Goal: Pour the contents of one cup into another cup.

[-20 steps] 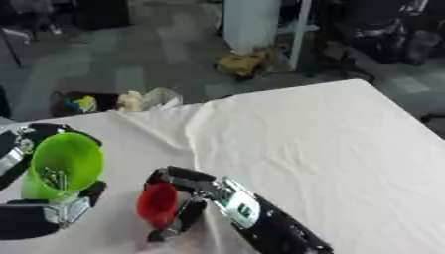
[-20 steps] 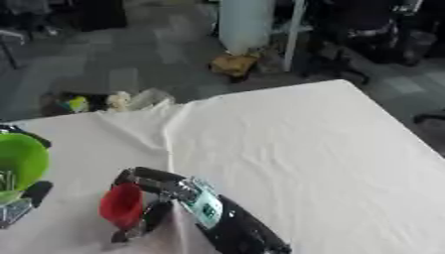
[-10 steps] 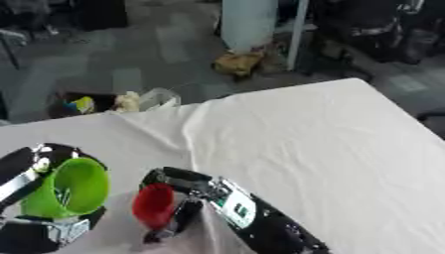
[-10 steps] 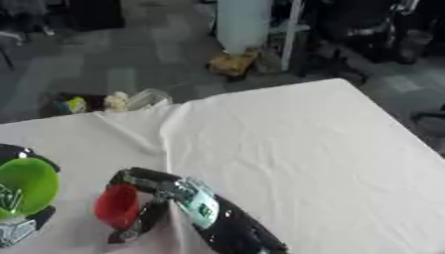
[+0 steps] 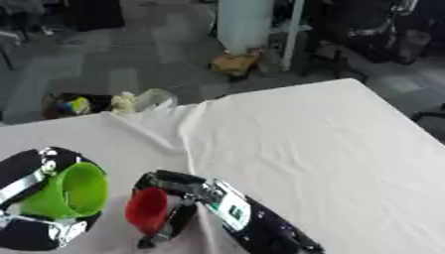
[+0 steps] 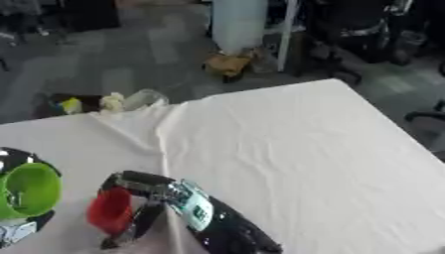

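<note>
Left hand (image 5: pixel 39 198) grips the tilted green cup (image 5: pixel 71 190). Right hand (image 5: pixel 178 198) grips the red cup (image 5: pixel 146 210), just beside it

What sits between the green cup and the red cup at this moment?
Only a narrow strip of bare white tablecloth separates the green cup, held in the left hand, from the red cup, held in the right hand; the left eye view shows it best.
</note>
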Controlling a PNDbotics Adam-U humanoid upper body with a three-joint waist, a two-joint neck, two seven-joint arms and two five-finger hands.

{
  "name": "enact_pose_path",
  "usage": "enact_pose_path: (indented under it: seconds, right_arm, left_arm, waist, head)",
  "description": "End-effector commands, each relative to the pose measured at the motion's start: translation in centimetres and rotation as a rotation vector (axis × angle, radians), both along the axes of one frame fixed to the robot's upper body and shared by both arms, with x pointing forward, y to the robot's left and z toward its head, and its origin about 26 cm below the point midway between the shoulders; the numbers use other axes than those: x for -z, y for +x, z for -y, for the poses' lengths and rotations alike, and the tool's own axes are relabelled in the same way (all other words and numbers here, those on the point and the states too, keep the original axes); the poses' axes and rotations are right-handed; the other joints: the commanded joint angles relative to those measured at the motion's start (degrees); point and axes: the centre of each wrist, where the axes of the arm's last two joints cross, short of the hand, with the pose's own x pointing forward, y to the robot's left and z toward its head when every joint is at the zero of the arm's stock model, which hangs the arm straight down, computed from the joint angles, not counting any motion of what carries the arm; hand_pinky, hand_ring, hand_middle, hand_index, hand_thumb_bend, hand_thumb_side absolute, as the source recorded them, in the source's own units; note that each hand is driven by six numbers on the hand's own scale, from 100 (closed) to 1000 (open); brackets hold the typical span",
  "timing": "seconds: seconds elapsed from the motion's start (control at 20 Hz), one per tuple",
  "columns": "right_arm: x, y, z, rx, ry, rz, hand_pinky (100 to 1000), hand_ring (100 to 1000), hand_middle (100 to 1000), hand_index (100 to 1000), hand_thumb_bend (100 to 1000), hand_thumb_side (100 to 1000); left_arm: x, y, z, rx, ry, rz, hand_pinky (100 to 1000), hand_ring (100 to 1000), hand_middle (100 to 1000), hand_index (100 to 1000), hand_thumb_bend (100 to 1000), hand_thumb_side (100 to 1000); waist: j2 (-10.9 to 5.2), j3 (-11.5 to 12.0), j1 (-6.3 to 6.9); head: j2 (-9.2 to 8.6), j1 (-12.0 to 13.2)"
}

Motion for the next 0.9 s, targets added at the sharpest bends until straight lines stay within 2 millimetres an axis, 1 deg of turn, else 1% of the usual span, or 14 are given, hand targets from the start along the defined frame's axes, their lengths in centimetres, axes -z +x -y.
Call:
enact_pose_path:
  seconds: [0.05,0.45,0.9]
  right_arm:
    - [-1.3,0.3,-0.9,-0.03,-0.002,0.034,624,395,224,446,342,131]
    - [-1.3,0.0,-2.0,-0.065,0.005,0.03,624,395,225,446,340,132]
    - [-1.4,0.0,-2.4,-0.072,0.009,0.03,624,396,225,446,341,132]
  left_arm:
    - [-0.9,0.1,0.2,0.005,0.015,0.036,248,414,555,751,100,159]
    - [-0.5,0.9,1.3,0.019,0.051,0.039,231,403,549,748,100,157]
    - [-0.2,1.2,1.7,0.028,0.14,0.053,206,379,531,745,100,143]
  waist:
    - [-1.14,-0.1,-0.01]
    - [-1.18,-0.4,-0.14]
    - [-1.11,-0.7,0.04]
  head:
    - [0.12,-0.1]
    - [0.33,-0.3]
    - [0.53,-0.1]
